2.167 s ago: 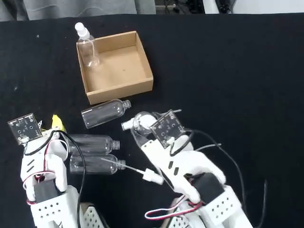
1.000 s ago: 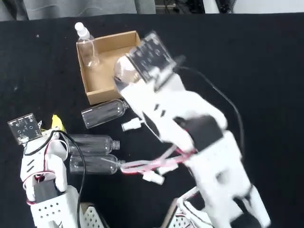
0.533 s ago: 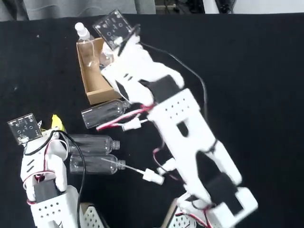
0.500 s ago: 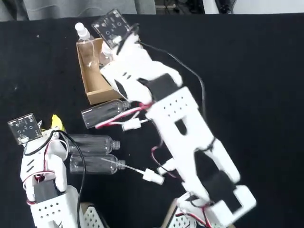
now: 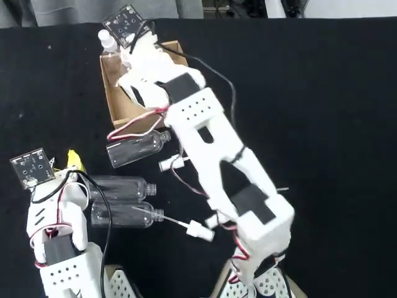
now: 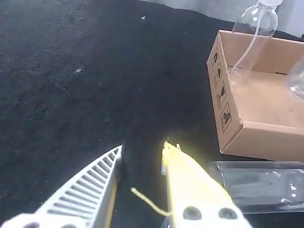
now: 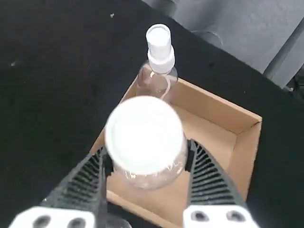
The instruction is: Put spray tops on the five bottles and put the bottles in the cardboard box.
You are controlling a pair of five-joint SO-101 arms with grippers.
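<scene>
My right gripper [image 7: 145, 153] is shut on a clear bottle with a white spray top [image 7: 144, 134], held upright over the cardboard box [image 7: 223, 124]. A second capped bottle [image 5: 107, 41] stands in the box's far left corner. Three uncapped bottles [image 5: 138, 148], [image 5: 121, 187], [image 5: 124, 215] lie on the black table in front of the box. Three loose spray tops [image 5: 172, 164], [image 5: 200, 231] lie near them. My left gripper [image 6: 142, 151] is mostly shut and empty at the near left, beside the lying bottles.
The right arm [image 5: 205, 143] stretches across the table's middle, over the box's front wall [image 5: 127, 124] and the loose tops. Black cloth covers the table [image 5: 322, 112], with open room to the right of the box.
The right arm lifted the capped bottle from the table's middle and carried it away and to the left, over the box. The left arm has not moved.
</scene>
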